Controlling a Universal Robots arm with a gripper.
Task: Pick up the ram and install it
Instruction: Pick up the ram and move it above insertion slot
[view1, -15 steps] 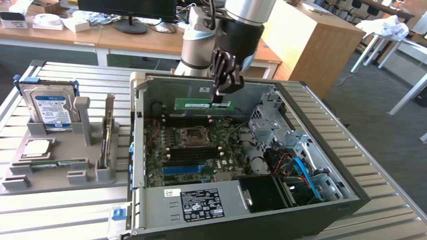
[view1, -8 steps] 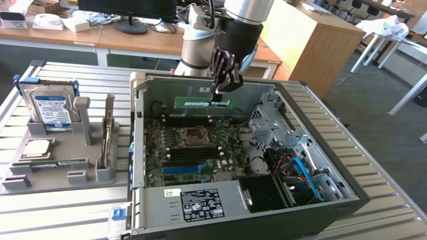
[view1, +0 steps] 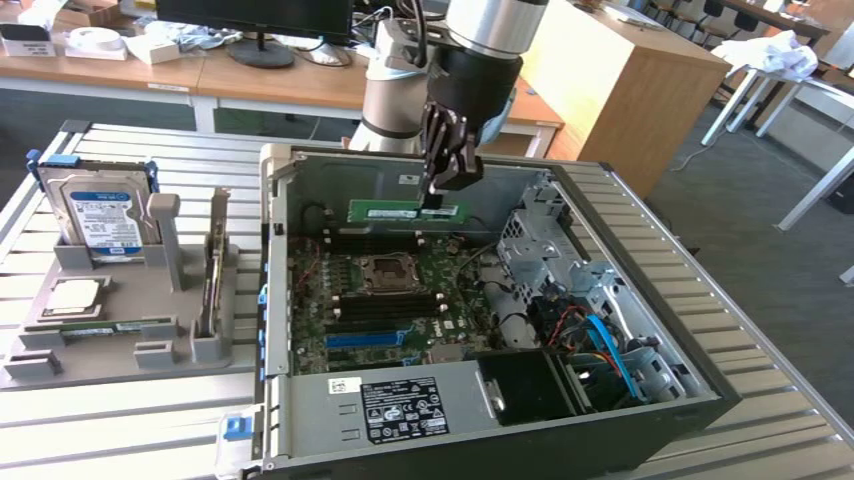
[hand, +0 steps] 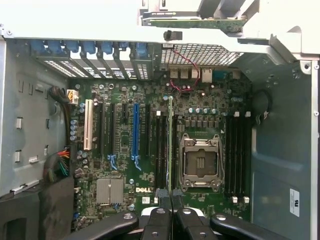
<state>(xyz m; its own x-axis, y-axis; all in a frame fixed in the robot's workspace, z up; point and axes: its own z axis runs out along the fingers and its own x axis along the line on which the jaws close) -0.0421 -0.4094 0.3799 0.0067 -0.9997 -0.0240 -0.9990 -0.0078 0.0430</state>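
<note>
ram (view1: 396, 212), likely light, stiff and fragile, hangs pinched by its upper long edge in the narrowed gripper (view1: 446, 196), at twelve o'clock of the cpu socket (view1: 388, 268) in the exterior view, seemingly a sound hold away from its contacts.

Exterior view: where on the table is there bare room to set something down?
Bare table slats lie in front of the gray fixture and at the exterior view's right of the case. Crowded: the fixture, and the case, where the fingers hold the ram.
</note>
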